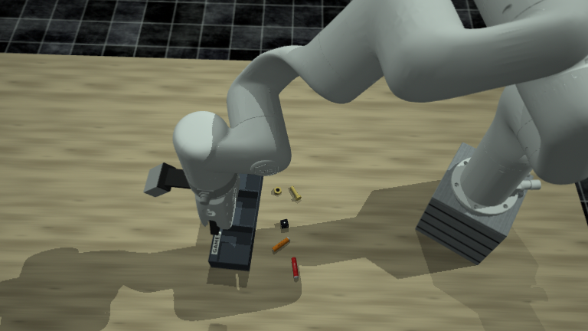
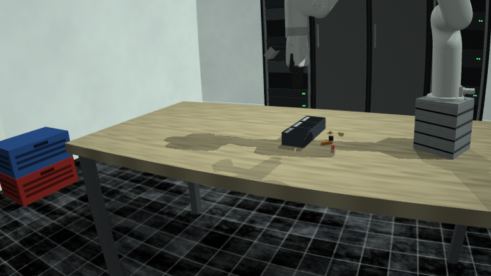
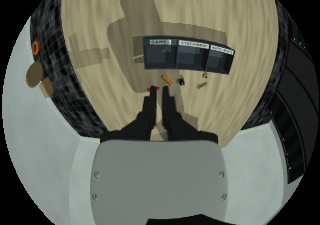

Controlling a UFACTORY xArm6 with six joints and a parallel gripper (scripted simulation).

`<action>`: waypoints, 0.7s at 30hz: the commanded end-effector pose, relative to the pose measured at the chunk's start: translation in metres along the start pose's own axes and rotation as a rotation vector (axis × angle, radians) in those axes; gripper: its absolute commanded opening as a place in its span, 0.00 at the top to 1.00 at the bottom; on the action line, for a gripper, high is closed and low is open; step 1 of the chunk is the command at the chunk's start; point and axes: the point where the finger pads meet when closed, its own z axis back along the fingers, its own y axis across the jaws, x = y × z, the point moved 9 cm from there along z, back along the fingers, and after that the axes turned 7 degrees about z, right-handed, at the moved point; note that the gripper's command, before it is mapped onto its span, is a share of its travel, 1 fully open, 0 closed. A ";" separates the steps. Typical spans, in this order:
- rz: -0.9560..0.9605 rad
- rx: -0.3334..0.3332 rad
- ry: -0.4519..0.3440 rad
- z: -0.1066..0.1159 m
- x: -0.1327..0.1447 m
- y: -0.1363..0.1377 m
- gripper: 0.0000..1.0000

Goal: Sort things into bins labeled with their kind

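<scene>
1. Top view: the tool [image 1: 215, 228] is hanging high over the bins [image 1: 237, 223] at lower centre, its jaws slightly open with nothing showing between them. To the right of the bins, on the tabletop [image 1: 86, 136], five small things are lying apart: a brass nut [image 1: 277, 190], a brass bolt [image 1: 295, 193], a black die [image 1: 283, 223], an orange stick [image 1: 280, 244] and a red stick [image 1: 294, 267]. The nearest label is reading "GAMES".

2. Exterior view: the tool [image 2: 296, 64] is hovering well above the bins [image 2: 303, 131], at upper centre. All the small things are sitting just right of the bins, none visibly inside. So the sorting is looking mostly undone.

3. Wrist view: the fingers are slightly apart, pointing near the red stick [image 3: 152, 89]; three labels are showing on the bins [image 3: 190, 55], the first two reading "GAMES" and "STATIONERY".

4. Risks: descending with the jaws opened too little would be shoving a piece instead of gripping it. The sticks and bolt are likely to roll when nudged. A careless approach beside the bins could be knocking them.
</scene>
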 end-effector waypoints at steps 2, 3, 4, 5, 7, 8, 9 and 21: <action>0.000 0.000 -0.002 0.001 0.001 0.000 0.93; 0.000 0.000 -0.002 0.001 0.001 0.000 0.93; 0.000 0.000 -0.002 0.001 0.001 0.000 0.93; 0.000 0.000 -0.002 0.001 0.001 0.000 0.93; 0.100 0.000 -0.002 -0.010 0.008 0.011 0.70; 0.150 0.000 -0.003 -0.015 0.011 0.017 0.70; 0.150 0.000 -0.003 -0.015 0.011 0.017 0.70; 0.586 0.010 -0.010 -0.070 0.050 0.078 0.70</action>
